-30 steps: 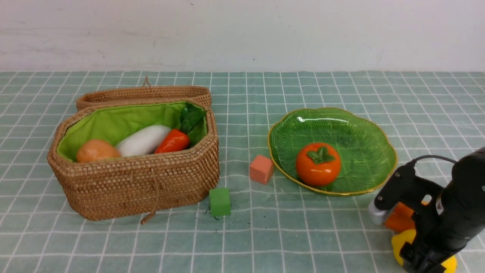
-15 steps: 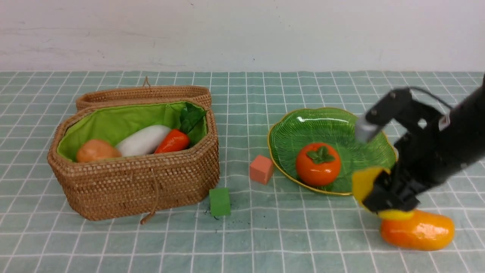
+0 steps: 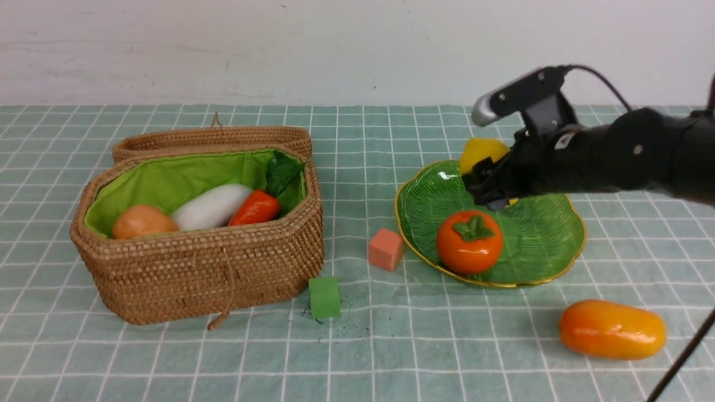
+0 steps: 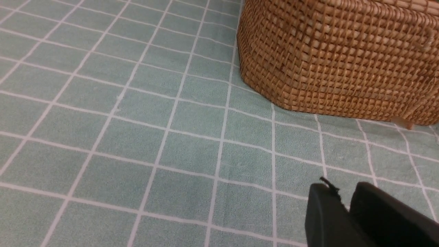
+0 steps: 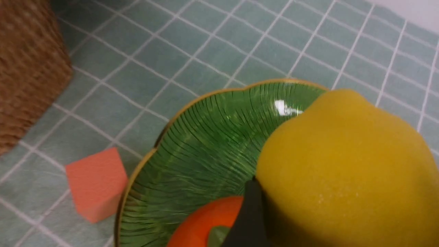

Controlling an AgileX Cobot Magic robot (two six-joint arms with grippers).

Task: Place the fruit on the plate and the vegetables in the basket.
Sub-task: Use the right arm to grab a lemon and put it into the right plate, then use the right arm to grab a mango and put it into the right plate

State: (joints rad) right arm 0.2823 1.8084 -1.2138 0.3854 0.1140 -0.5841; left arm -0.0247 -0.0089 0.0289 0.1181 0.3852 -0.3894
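My right gripper is wide open around the yellow lemon and holds it above the far left part of the green plate. In the right wrist view the lemon fills the space beside one dark finger. The orange persimmon sits on the plate. The mango lies on the cloth near the plate's front right. The basket holds the potato, the white vegetable and the carrot. My left gripper is slightly open and empty, low over the cloth near the basket wall.
A salmon cube lies just left of the plate, and a green cube sits at the basket's front right corner. The basket's lid rests folded back behind it. A thin dark cable crosses the bottom right corner.
My right arm lifted the lemon from the cloth at the front right and carried it up and left over the plate. The mango stayed on the cloth.
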